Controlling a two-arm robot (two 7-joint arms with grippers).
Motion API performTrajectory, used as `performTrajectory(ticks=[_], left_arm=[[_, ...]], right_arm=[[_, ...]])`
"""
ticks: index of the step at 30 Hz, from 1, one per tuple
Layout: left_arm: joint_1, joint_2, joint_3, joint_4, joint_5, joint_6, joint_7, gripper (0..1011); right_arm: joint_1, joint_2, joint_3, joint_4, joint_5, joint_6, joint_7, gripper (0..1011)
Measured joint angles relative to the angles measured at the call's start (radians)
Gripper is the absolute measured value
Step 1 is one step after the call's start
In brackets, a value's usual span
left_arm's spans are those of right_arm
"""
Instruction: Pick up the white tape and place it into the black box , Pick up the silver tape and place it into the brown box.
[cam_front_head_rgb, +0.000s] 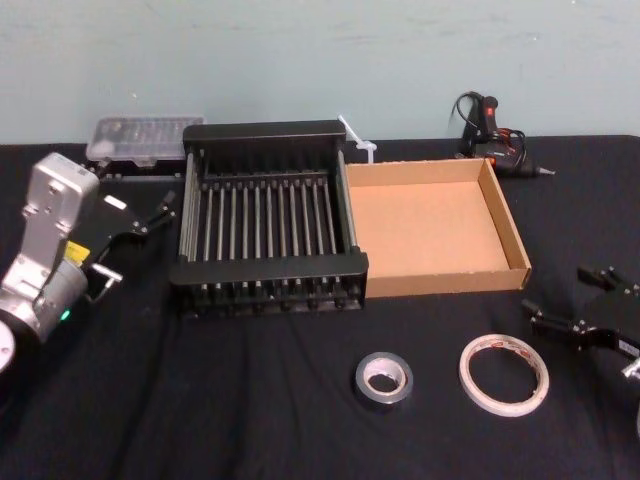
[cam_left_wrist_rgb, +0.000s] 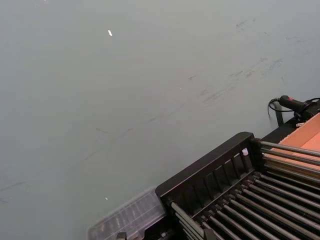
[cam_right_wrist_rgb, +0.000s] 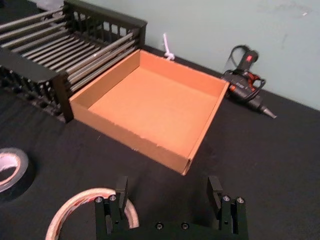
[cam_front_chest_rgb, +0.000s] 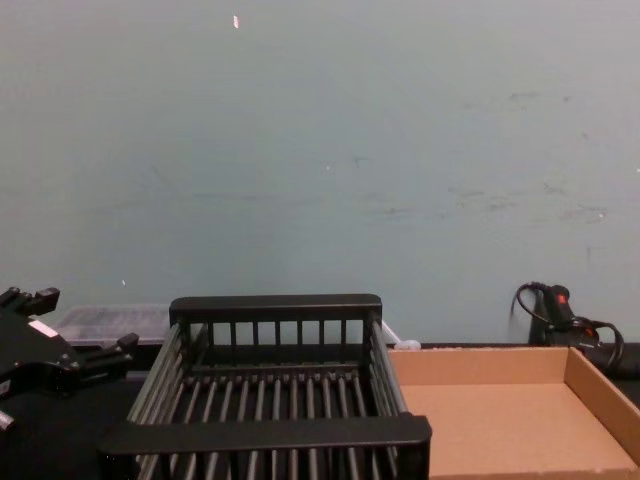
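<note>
On the black cloth in front of the boxes lies the white tape (cam_front_head_rgb: 504, 373), flat, with red print on its inner face. The silver tape (cam_front_head_rgb: 383, 377) lies flat to its left. My right gripper (cam_front_head_rgb: 557, 295) hovers open just right of the white tape. In the right wrist view the right gripper (cam_right_wrist_rgb: 168, 187) has one finger over the white tape (cam_right_wrist_rgb: 75, 205), and the silver tape (cam_right_wrist_rgb: 10, 167) lies farther off. The black box (cam_front_head_rgb: 265, 268) and brown box (cam_front_head_rgb: 450, 280) stand side by side with nothing in them. My left gripper (cam_front_head_rgb: 138, 245) is open, left of the black box (cam_front_chest_rgb: 270, 432).
A black and red power tool (cam_front_head_rgb: 495, 135) with its cable lies behind the brown box. A clear plastic case (cam_front_head_rgb: 140, 135) sits behind the black box's left corner. A white tie (cam_front_head_rgb: 355, 135) sticks up between the boxes. The wall stands close behind the table.
</note>
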Motion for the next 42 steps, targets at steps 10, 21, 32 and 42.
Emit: performTrajectory(ticks=[10, 21, 32, 42], left_arm=[[0.000, 0.000, 0.000, 0.000, 0.000, 0.000, 0.000, 1001], [0.000, 0.000, 0.000, 0.000, 0.000, 0.000, 0.000, 1001], [0.000, 0.000, 0.000, 0.000, 0.000, 0.000, 0.000, 1001], [0.000, 0.000, 0.000, 0.000, 0.000, 0.000, 0.000, 1001]], right_arm=[[0.010, -0.008, -0.030, 0.020, -0.034, 0.052, 0.040, 1002], [0.032, -0.033, -0.052, 0.057, -0.072, 0.071, 0.082, 1003], [0.041, -0.056, -0.055, 0.077, -0.096, 0.090, 0.107, 1002], [0.044, -0.077, -0.043, 0.089, -0.109, 0.103, 0.129, 1002]])
